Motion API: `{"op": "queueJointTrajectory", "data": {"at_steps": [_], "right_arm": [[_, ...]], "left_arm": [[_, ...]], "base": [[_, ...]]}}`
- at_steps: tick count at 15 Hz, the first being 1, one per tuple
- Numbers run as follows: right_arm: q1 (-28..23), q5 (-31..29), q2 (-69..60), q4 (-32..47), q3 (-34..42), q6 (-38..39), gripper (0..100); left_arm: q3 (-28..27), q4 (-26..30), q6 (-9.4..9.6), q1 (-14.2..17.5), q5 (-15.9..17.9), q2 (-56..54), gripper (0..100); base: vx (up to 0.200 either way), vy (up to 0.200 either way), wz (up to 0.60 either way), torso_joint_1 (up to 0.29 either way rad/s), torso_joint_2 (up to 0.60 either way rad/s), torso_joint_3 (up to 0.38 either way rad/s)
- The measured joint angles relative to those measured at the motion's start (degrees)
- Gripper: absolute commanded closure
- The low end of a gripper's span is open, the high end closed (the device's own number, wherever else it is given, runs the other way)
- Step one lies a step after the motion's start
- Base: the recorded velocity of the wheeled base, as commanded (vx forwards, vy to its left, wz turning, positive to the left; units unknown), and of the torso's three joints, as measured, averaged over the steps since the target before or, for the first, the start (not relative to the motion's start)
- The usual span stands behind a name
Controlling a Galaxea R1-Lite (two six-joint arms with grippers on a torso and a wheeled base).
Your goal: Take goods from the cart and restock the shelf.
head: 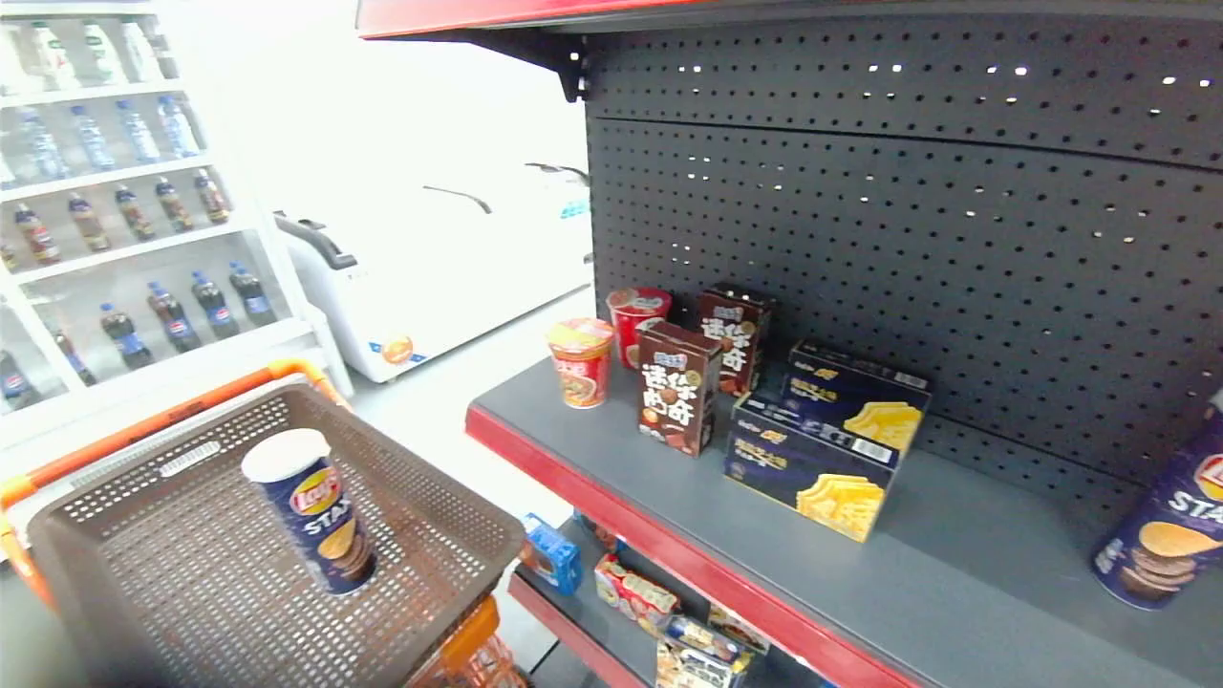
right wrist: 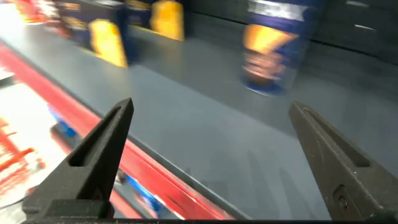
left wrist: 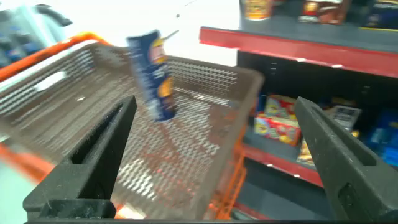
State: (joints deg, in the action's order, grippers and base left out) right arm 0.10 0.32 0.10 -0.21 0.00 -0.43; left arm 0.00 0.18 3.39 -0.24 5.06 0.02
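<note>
A dark blue chip can (head: pixel 313 511) with a white lid stands upright in the brown mesh cart basket (head: pixel 439 497). The left wrist view has the same chip can (left wrist: pixel 152 74) ahead of my left gripper (left wrist: pixel 214 155), whose fingers are spread wide with nothing between them. A second blue chip can (head: pixel 1170 521) stands on the grey shelf (head: pixel 955 583) at the far right. In the right wrist view that shelf can (right wrist: pixel 270 53) lies beyond my right gripper (right wrist: pixel 214 158), which is open and empty above the shelf board (right wrist: pixel 205 124).
On the shelf stand two noodle cups (head: pixel 581 361), two brown snack boxes (head: pixel 678 385) and two blue boxes (head: pixel 822 449). A black pegboard (head: pixel 955 239) backs the shelf. Lower shelves hold packets (head: pixel 635 592). A drinks cooler (head: pixel 124 210) stands at the left.
</note>
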Motion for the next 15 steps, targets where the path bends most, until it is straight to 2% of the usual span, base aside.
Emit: {"op": "queueJointTrajectory", "data": {"at_steps": [2, 6, 9, 12, 13, 15], "right_arm": [[0.0, -0.02, 0.0, 0.02, 0.0, 0.1, 0], [-0.07, 0.01, 0.0, 0.0, 0.0, 0.18, 0], [-0.02, 0.0, 0.0, 0.02, 0.0, 0.18, 0], [0.0, 0.0, 0.0, 0.05, 0.0, 0.18, 0], [-0.02, 0.0, 0.0, 0.05, 0.0, 0.18, 0], [-0.05, 0.0, 0.0, 0.07, 0.0, 0.21, 0]], "left_arm": [[0.0, 0.0, 0.0, 0.0, 0.02, 0.0, 0], [-1.15, 0.17, 0.22, -0.02, -0.35, 0.18, 0], [-10.83, 3.58, 0.84, 0.24, -2.38, 6.8, 0], [-21.42, 5.21, 2.77, 0.54, -4.51, 23.24, 0], [-23.43, 4.38, 3.15, 0.6, -4.22, 29.16, 0], [-26.3, 1.04, 3.15, 0.76, -0.05, 40.66, 0]], "base": [[0.0, 0.0, 0.6, 0.002, 0.0, 0.002], [0.0, 0.0, 0.0, 0.0, 0.0, 0.0], [0.0, 0.0, 0.0, 0.0, 0.0, 0.0], [0.0, 0.0, 0.0, 0.0, 0.0, 0.0], [0.0, 0.0, 0.0, 0.0, 0.0, 0.0], [0.0, 0.0, 0.0, 0.0, 0.0, 0.0]]}}
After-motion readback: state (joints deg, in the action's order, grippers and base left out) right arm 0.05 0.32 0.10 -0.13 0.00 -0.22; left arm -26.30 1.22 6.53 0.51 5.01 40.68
